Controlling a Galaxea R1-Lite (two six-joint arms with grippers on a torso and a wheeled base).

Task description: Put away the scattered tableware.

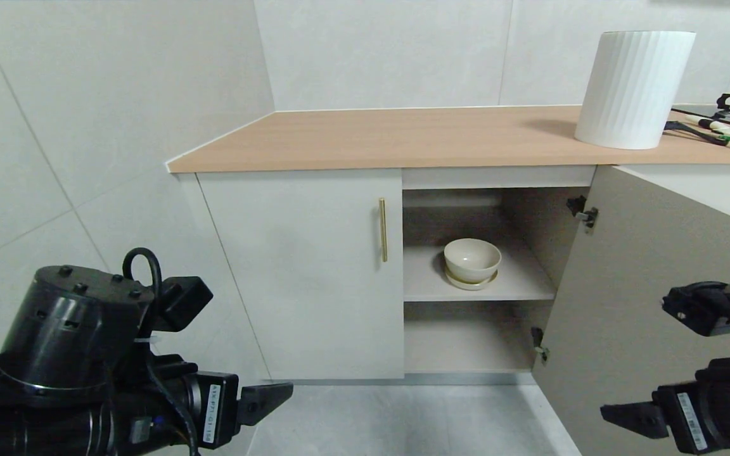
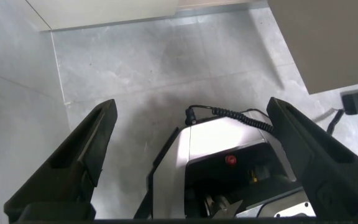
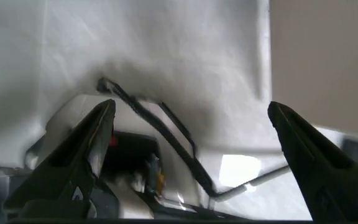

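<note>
A cream bowl (image 1: 472,258) sits on a matching saucer (image 1: 470,280) on the middle shelf (image 1: 517,285) of the open cabinet. My left gripper (image 1: 267,400) hangs low at the left, well below and left of the cabinet; in the left wrist view its fingers (image 2: 82,158) are spread wide over the floor, so the left gripper (image 2: 191,155) is open with nothing held. Low at the right, beside the open door, is my right gripper (image 1: 628,418). The right wrist view shows its fingers (image 3: 79,155) far apart, the right gripper (image 3: 191,155) open with nothing between them.
The right cabinet door (image 1: 650,297) stands swung open toward me; the left door (image 1: 308,272) with a gold handle (image 1: 383,229) is shut. On the wooden counter (image 1: 403,136) stand a white ribbed cylinder (image 1: 634,88) and some utensils (image 1: 726,130). The lower shelf (image 1: 466,348) is bare.
</note>
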